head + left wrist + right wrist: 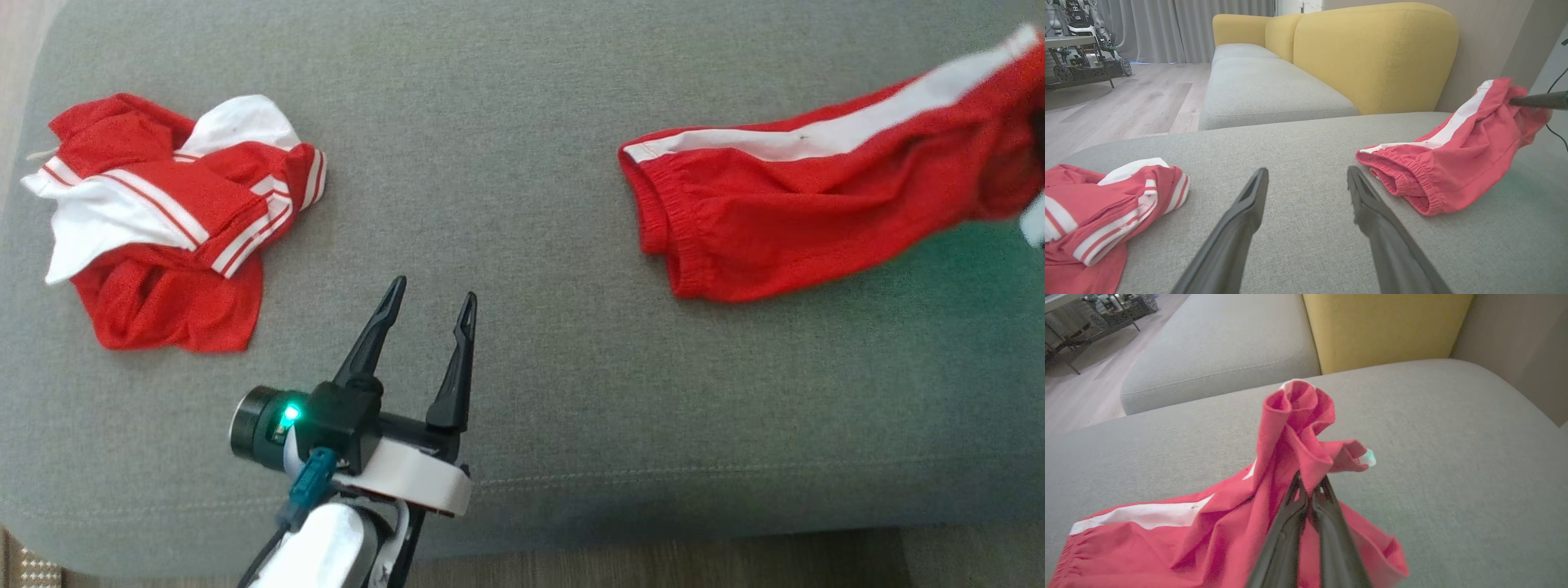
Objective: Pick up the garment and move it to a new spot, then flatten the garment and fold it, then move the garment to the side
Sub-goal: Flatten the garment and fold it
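Note:
Red shorts with a white side stripe (784,212) lie stretched across the right of the grey cushion (522,163), their far end lifted toward the right edge. My right gripper (1309,484) is shut on a bunched fold of those shorts (1290,428), raising it off the cushion; in the left wrist view one dark finger (1539,100) holds the shorts (1453,159). My left gripper (430,304) hovers open over the cushion's middle front, nothing between its fingers (1306,173). A crumpled red and white garment (171,220) lies at the left (1106,204).
A yellow sofa back (1372,53) and a second grey seat cushion (1265,85) stand beyond the cushion. Wooden floor (1126,102) and a dark wheeled frame (1081,61) lie farther off. The cushion's front edge (653,523) runs just behind my left wrist.

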`<state>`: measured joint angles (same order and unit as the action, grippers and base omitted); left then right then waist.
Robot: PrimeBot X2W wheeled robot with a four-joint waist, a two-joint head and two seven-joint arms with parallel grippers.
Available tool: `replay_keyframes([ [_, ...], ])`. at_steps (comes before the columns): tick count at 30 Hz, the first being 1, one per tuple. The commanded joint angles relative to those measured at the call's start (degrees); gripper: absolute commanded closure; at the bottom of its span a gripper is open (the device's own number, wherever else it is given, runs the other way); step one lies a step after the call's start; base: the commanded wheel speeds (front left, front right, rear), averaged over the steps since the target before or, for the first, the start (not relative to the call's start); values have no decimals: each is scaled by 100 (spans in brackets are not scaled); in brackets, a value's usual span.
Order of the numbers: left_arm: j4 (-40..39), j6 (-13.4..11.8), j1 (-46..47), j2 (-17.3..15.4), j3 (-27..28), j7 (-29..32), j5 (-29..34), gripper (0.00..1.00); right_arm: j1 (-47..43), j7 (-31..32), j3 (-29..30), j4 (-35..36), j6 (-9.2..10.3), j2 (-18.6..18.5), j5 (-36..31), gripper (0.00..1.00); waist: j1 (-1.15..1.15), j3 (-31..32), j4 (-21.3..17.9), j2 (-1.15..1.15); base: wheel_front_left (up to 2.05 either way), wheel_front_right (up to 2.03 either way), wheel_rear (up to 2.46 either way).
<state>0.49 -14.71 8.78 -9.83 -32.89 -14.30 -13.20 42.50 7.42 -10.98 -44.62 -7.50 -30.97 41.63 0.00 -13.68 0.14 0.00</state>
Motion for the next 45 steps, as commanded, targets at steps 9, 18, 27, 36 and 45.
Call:
replay_keyframes([
  [9, -43, 118, 106, 96, 285, -70, 75, 0, 209, 118, -965, 1311, 1, -40, -1, 100, 0, 102, 75, 0, 0, 0, 0],
  [18, 21, 251, 54, 247, 370, -70, 105, 0, -1, 888, -1854, 2314, 1, 169, 32, 100, 0, 92, 314, 0, 0, 0, 0],
  [27, 66, 352, -14, 361, 460, -70, 151, 0, -530, 1745, -2272, 2857, 1, 405, 89, 0, 0, 96, 523, 0, 0, 0, 0],
  [36, 102, 414, -136, 448, 585, -70, 190, 0, -931, 1278, -1350, 3666, 1, 521, -16, 0, 0, 241, 524, 0, 0, 0, 0],
  [45, -114, 298, -364, 531, 914, -70, 193, 0, -1800, -151, 655, 3782, 1, 1009, -637, 0, 0, 448, 204, 0, 0, 0, 0],
])
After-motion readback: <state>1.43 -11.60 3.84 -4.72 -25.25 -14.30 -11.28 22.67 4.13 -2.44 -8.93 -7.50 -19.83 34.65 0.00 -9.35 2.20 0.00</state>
